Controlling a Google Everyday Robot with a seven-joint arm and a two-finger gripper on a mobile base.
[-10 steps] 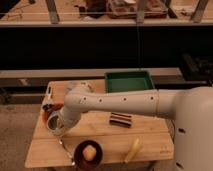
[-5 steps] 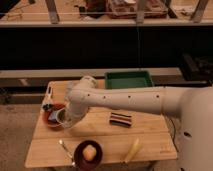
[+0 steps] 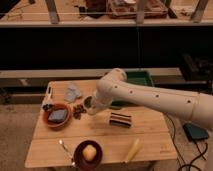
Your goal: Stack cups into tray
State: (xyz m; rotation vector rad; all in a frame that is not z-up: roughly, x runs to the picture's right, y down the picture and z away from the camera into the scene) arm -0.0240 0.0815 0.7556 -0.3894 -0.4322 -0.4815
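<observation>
Wooden table is set with green tray at upper right. Pale cup is seen at gripper, centre-left, near tray's left side. Whether it is gripped cannot be told. Cup is judged light, rigid and smooth, best pinched across the side wall.

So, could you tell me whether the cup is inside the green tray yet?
Not yet: the cup is at the gripper, left of the tray, over the wooden table beside the orange-red bowl.
</observation>
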